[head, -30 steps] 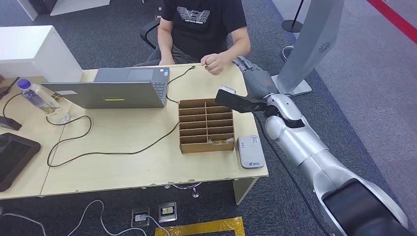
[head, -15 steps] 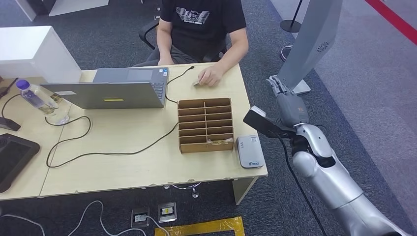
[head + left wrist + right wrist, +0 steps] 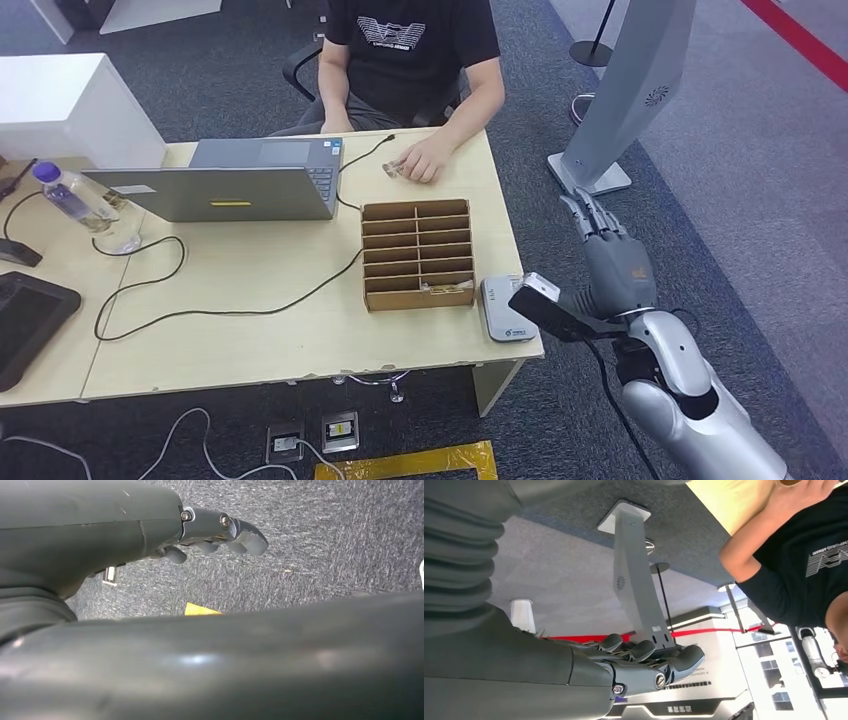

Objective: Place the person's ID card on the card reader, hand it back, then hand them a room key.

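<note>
Right of the desk (image 3: 250,340), right hand (image 3: 612,262) hangs empty, fingers straight and apart; left hand (image 3: 220,530) fingers curled, empty. Card sits under person's hand (image 3: 425,160), far edge. Risk: arm clipping card reader (image 3: 508,310) when reaching.

The right arm (image 3: 690,400) is a chain of rounded, glossy silver shells with black gaps at the joints, a thin black cable running down beside it, and a flat black block with a pale end cap (image 3: 548,304) jutting out at the wrist. Its right robot hand (image 3: 612,262) is matte dark grey with slim segmented fingers; the wrist view shows a grey ribbed cover (image 3: 454,560) and small silver screws at the finger hinges. The left robot hand (image 3: 210,532) has the same smooth dark grey casing, silver screw heads and rounded grey fingertips.
</note>
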You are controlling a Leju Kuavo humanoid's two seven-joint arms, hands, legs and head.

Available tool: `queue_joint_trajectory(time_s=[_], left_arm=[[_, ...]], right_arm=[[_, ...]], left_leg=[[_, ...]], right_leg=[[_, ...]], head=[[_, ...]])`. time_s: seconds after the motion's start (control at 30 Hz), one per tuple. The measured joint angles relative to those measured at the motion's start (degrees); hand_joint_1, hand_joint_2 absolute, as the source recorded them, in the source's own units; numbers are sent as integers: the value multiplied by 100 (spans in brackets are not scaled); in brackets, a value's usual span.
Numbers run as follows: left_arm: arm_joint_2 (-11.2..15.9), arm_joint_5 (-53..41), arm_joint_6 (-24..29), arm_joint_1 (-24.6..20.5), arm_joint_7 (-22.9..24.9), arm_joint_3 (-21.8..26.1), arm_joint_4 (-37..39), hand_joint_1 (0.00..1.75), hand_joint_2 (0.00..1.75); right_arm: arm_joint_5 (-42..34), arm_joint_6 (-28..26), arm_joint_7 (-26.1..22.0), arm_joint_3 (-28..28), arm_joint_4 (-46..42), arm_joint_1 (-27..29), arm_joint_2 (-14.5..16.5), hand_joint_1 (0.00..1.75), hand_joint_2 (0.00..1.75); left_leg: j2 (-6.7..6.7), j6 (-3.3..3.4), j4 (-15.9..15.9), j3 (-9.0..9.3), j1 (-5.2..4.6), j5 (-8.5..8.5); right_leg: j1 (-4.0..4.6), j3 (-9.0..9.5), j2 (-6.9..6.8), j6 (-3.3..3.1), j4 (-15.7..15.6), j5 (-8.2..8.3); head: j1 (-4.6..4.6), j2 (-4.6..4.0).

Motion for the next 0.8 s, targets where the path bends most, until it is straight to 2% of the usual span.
queue_joint_trajectory(time_s=[0.33,0.8], left_arm=[[-12,4,81,-30,0,-1,0,0,0],[-10,-3,68,-42,0,-1,0,0,0]], right_arm=[[511,-593,36,504,102,410,161,0,175],[661,-595,73,923,438,400,394,0,175]], left_leg=[[-1,0,-2,-3,0,0],[-1,0,-2,-6,0,0]], right_leg=[[0,-2,-1,-1,1,-1],[0,-1,-1,-1,1,-1]], head=[[-1,0],[1,0]])
